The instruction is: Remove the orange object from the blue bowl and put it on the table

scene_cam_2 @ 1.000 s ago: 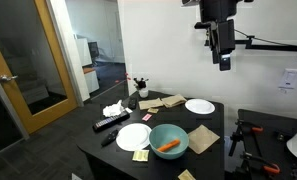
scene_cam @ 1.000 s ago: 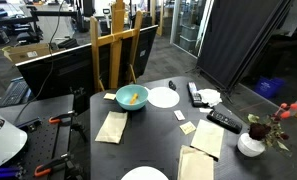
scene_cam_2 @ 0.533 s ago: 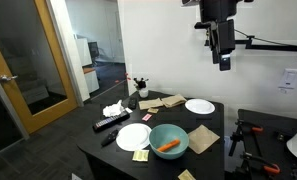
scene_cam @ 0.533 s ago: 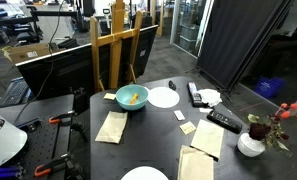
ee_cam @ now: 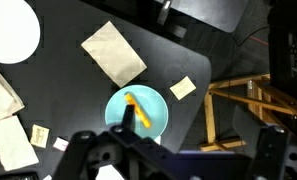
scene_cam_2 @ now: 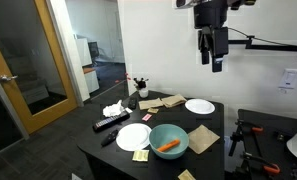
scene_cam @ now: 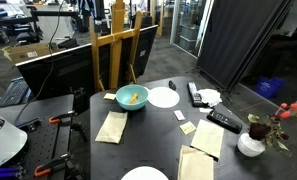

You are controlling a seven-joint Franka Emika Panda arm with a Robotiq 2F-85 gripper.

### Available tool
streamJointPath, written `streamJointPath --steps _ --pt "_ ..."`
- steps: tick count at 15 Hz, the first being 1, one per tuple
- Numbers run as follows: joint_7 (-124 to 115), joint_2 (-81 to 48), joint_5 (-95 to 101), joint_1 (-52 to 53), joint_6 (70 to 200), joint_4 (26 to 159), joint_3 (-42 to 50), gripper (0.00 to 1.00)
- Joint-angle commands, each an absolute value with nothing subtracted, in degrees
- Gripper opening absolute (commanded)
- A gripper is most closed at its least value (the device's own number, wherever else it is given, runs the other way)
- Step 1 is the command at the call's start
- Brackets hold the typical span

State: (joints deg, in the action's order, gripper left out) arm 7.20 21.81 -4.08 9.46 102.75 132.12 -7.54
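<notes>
The blue bowl [scene_cam: 132, 105] [scene_cam_2: 158, 135] stands on the black table [scene_cam: 158, 125] [scene_cam_2: 160, 115] near one edge. The slim orange object [scene_cam: 133, 97] [scene_cam_2: 169, 146] lies inside it. In the wrist view the bowl [ee_cam: 156, 105] with the orange object [ee_cam: 139, 110] is seen from straight above, under the left finger. My gripper [scene_cam_2: 213, 55] hangs high above the table, far from the bowl. Its fingers [ee_cam: 198, 135] are spread wide and hold nothing.
Two white plates [scene_cam: 163, 97] [scene_cam_2: 133, 137], tan napkins [scene_cam: 112, 126] [scene_cam_2: 203, 138], remotes [scene_cam: 224, 121] [scene_cam_2: 112, 122], small notes and a flower vase [scene_cam: 252, 140] are on the table. A wooden easel [scene_cam: 113, 50] [ee_cam: 238, 95] stands beside the bowl's edge of the table.
In an exterior view my gripper has shifted slightly sideways at the same height. The bowl and the orange object have not moved.
</notes>
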Motion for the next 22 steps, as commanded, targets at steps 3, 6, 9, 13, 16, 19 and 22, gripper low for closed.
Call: streamJointPath --steps 3,6,9,13,16,19,22 --pt "18.46 19.10 -5.80 9.89 114.82 136.21 -4.24 1.00" --pt "21.17 17.40 -6.94 10.07 121.03 139.20 -3.95 1.00" --pt "19.71 16.61 -5.92 9.72 120.62 139.05 -4.38 1.00" --pt "19.73 15.26 -5.93 9.68 121.86 139.86 -4.56 1.00" --pt "19.73 15.26 -5.93 9.68 121.86 139.86 -4.56 1.00" --pt "20.95 14.15 -4.84 9.58 122.68 139.89 -4.51 1.00" --pt "22.18 13.00 -2.35 9.37 123.96 140.18 -4.61 1.00"
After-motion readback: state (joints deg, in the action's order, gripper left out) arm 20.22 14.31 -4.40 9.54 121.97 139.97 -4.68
